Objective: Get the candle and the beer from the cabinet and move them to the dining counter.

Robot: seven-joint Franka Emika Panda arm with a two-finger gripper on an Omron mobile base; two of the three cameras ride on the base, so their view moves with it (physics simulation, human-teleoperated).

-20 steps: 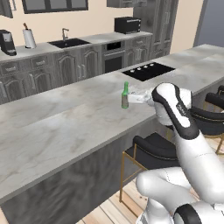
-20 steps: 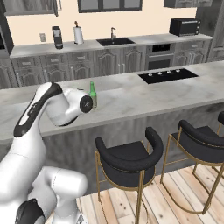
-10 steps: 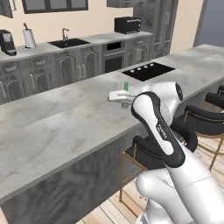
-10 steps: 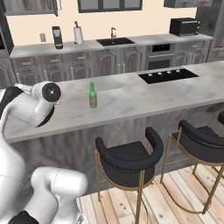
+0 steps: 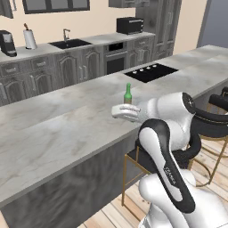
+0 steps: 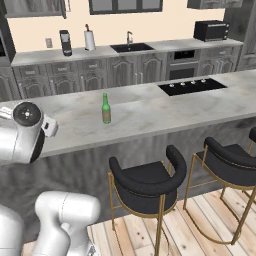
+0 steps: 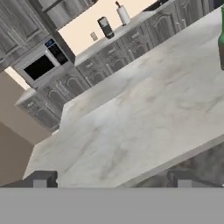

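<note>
The beer (image 5: 128,94) is a slim green bottle with a tan label, standing upright on the dining counter (image 5: 67,129), a long marble-topped island. In the right base view the beer (image 6: 106,109) stands alone on the dining counter (image 6: 150,112). My gripper (image 5: 116,111) hovers over the counter's near edge, just in front of the bottle and apart from it, pointing left. In the hand view my gripper (image 7: 112,180) is open with nothing between its fingertips (image 7: 41,179), and the beer (image 7: 222,39) shows at the right edge. The candle is out of view. I cannot tell which wall unit is the cabinet.
Black stools (image 6: 147,182) stand along the island's near side. A black cooktop (image 5: 150,71) is set into the marble to the right. The wall counter behind carries a sink (image 6: 131,47), a paper-towel roll (image 6: 89,39) and a coffee machine (image 6: 65,42).
My arm has drawn back from the beer and swung left along the counter, with the gripper staying open. The bottle has stayed where it stands.
</note>
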